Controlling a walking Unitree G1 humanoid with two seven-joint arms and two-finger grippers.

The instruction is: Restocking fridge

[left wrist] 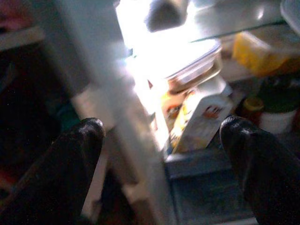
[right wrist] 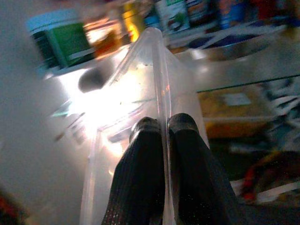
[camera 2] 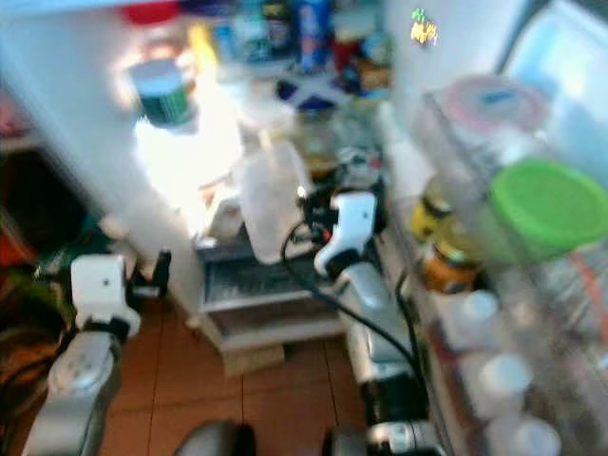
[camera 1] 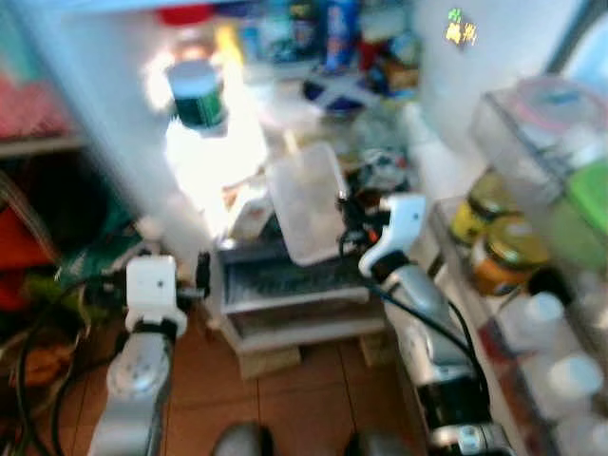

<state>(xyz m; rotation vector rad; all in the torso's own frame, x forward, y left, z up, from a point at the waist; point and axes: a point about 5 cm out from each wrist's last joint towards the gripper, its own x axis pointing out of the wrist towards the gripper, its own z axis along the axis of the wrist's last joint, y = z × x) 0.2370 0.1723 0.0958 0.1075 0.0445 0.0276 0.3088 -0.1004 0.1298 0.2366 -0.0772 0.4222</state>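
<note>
Fridge (camera 1: pixel 114 190) interior is seen open and brightly lit, with shelves crowded with blurred bottles and cartons. On the open door at the right, door racks (camera 1: pixel 494 123) are stocked: a green-lidded tub (camera 2: pixel 549 204) and a round pink-rimmed lid (camera 1: pixel 551 100) sit in the upper rack, two yellow-lidded jars (camera 1: pixel 508 252) lower down, and white-capped bottles (camera 1: pixel 570 375) in the bottom rack. A drawer (camera 1: pixel 285 280) at the fridge's lower edge is seen below the shelves. A clear plastic container (camera 1: pixel 306 204), apparently empty, is held tilted in front of the shelves, above the drawer; its rim is pinched between the pressed-together fingers (right wrist: pixel 145 159) of the right gripper (right wrist: pixel 158 124). A green can with a white lid (camera 1: pixel 198 95) stands on an upper shelf at its left edge. The left gripper (left wrist: pixel 161 129) is held low by the fridge's left wall, its fingers (left wrist: pixel 75 154) spread wide apart on nothing, with a carton (left wrist: pixel 201 117) seen between them.
</note>
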